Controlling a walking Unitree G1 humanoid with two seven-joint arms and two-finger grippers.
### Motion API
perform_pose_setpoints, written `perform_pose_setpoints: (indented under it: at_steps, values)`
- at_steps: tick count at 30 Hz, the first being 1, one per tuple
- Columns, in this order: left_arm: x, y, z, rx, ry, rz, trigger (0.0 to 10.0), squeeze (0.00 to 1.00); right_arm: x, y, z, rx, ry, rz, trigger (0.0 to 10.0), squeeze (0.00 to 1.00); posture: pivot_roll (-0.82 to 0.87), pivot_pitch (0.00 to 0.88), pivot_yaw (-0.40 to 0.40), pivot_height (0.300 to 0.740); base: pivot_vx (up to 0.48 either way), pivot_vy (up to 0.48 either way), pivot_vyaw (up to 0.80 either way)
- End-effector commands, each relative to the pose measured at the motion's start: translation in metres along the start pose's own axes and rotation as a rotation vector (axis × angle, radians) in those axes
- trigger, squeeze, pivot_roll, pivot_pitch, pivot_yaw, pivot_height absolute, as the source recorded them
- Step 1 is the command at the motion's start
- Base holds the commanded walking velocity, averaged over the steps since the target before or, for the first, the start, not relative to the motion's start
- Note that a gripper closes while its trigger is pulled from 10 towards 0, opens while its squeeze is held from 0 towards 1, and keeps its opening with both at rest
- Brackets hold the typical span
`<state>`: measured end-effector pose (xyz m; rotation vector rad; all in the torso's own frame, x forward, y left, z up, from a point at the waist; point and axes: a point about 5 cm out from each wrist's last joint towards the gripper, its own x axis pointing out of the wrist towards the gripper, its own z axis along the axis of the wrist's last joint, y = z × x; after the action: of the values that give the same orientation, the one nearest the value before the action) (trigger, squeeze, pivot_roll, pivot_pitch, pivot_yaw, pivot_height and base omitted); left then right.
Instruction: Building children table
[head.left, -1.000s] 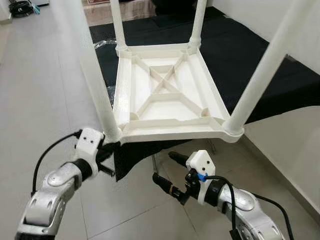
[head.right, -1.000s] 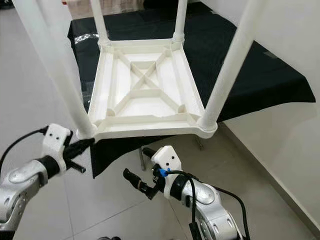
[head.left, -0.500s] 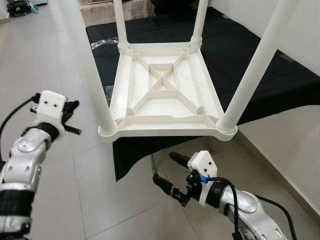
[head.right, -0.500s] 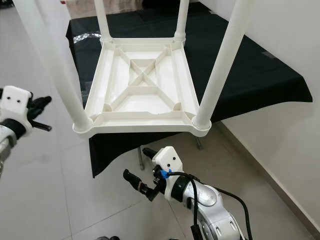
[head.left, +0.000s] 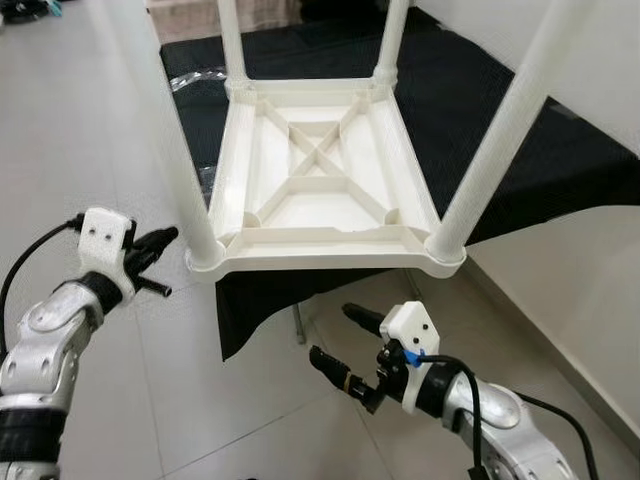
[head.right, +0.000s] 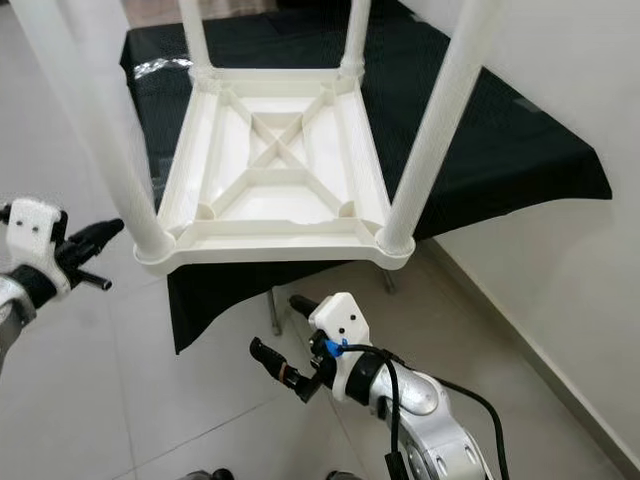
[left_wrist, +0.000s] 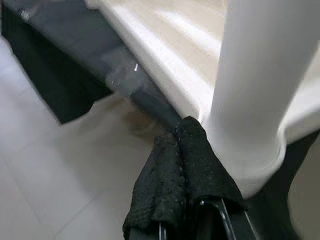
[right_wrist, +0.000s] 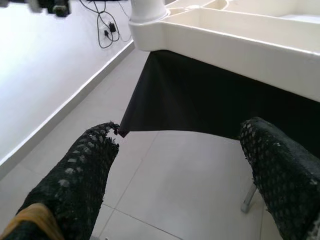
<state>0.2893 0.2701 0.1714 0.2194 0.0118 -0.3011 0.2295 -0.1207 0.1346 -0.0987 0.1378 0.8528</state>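
White table (head.left: 320, 190) lies upside down on a black cloth (head.left: 520, 150), four legs pointing up, its near edge overhanging toward the robot. Left gripper (head.left: 158, 240) sits just beside the near-left leg (head.left: 185, 170), at that leg's base corner; fingertips (left_wrist: 185, 150) pressed together, holding nothing, aimed at the leg base, close to it, contact unclear. The leg's long axis runs upright, crosswise to the fingers. Right gripper (head.left: 340, 345) hangs below and in front of the near edge, well apart from it, fingers spread wide, empty; the near-right leg (head.left: 500, 140) is up and ahead of it. Left arm is clearly the nearer one to the table. Judged: any next grasp on the near-left leg needs the left fingers to part first, then close across the leg.
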Motion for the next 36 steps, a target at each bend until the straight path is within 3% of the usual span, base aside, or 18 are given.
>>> perform_pose_setpoints:
  at_steps: [1,6,9,11,14,18,19,24,32,35,36]
  values:
    - [-0.015,0.000,-0.009,0.021,0.083,-0.080,10.0,0.00,0.000,0.003,-0.001,0.021,0.001,0.012,10.0,0.00,-0.06,0.220,0.002,0.740,0.000,0.000,0.00]
    - [-0.028,-0.008,-0.015,0.045,0.165,-0.216,10.0,0.00,0.000,0.003,0.000,0.028,-0.002,0.014,10.0,0.00,-0.06,0.223,0.001,0.740,0.000,0.000,0.00]
    - [-0.029,-0.020,-0.013,0.027,0.164,-0.301,10.0,0.00,0.000,0.004,0.000,0.030,-0.003,0.016,10.0,0.00,-0.05,0.227,-0.001,0.740,0.000,0.000,0.00]
    - [-0.024,-0.027,-0.008,0.010,0.130,-0.320,10.0,0.00,-0.001,0.004,0.001,0.028,-0.005,0.017,10.0,0.00,-0.06,0.228,0.000,0.740,0.000,0.000,0.00]
    - [0.006,-0.053,0.008,-0.018,-0.009,-0.383,10.0,0.00,-0.002,0.008,0.005,0.012,-0.047,0.054,10.0,0.00,-0.06,0.233,-0.002,0.740,0.000,0.000,0.00]
    - [0.019,-0.058,0.014,-0.012,-0.048,-0.386,10.0,0.00,-0.003,0.009,0.006,0.013,-0.055,0.058,10.0,0.00,-0.07,0.236,-0.003,0.740,0.000,0.000,0.00]
    - [0.029,-0.053,0.019,0.001,-0.068,-0.358,10.0,0.00,-0.004,0.009,0.006,0.019,-0.063,0.051,10.0,0.00,-0.07,0.238,-0.003,0.740,0.000,0.000,0.00]
    - [0.047,-0.041,0.032,0.012,-0.109,-0.330,10.0,0.00,-0.006,0.008,0.008,0.039,-0.076,0.031,10.0,0.00,-0.08,0.248,-0.002,0.740,0.000,0.000,0.00]
    - [0.056,-0.009,0.046,0.129,-0.103,-0.229,10.0,0.00,-0.009,0.009,0.009,0.029,-0.071,0.027,10.0,0.00,-0.09,0.258,-0.004,0.740,0.000,0.000,0.00]
    - [0.056,-0.006,0.048,0.137,-0.105,-0.221,10.0,0.00,-0.009,0.009,0.009,0.028,-0.071,0.027,10.0,0.00,-0.09,0.258,-0.004,0.740,0.000,0.000,0.00]
    - [0.057,0.003,0.052,0.163,-0.111,-0.195,10.0,0.00,-0.009,0.009,0.009,0.028,-0.070,0.026,10.0,0.00,-0.09,0.259,-0.004,0.740,0.000,0.000,0.00]
